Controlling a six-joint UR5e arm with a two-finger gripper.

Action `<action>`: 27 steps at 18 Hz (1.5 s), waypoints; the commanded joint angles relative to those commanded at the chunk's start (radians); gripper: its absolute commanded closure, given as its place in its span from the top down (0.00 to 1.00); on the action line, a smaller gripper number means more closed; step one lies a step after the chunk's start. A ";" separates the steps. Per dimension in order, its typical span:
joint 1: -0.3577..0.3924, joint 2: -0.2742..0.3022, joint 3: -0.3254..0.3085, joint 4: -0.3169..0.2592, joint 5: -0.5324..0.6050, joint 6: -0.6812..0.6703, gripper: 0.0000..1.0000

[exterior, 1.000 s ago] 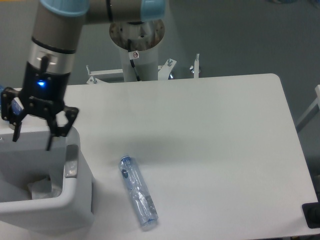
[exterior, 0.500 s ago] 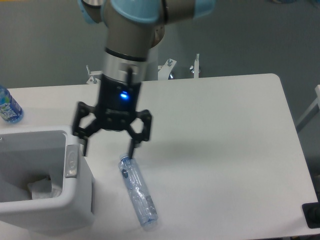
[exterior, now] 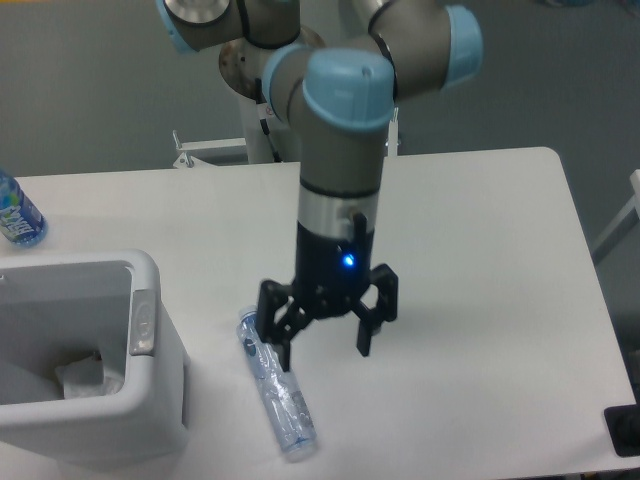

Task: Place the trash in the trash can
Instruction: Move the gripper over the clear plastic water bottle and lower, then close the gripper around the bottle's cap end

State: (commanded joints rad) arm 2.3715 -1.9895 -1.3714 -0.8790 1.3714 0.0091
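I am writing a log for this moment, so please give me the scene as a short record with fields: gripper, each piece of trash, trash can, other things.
gripper: open, high over the table, above the upper end of the flattened bottle
flattened clear plastic bottle with blue label: lying on the white table, beside the bin, not held
crumpled white wrapper: inside the bin
large white rectangular trash can: at the table's left front, grey tab facing the bottle
intact blue-tinted bottle: at the left edge, behind the bin
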 joint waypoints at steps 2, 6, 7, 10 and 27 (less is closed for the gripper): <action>-0.003 -0.023 0.003 0.003 -0.006 0.003 1.00; -0.017 -0.090 0.002 0.018 -0.008 0.006 1.00; -0.023 -0.101 0.002 0.018 -0.008 0.006 1.00; -0.034 -0.135 -0.003 0.017 -0.017 0.008 1.00; -0.106 -0.281 -0.002 0.028 0.046 0.026 1.00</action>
State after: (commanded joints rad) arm 2.2657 -2.2702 -1.3729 -0.8514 1.4173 0.0353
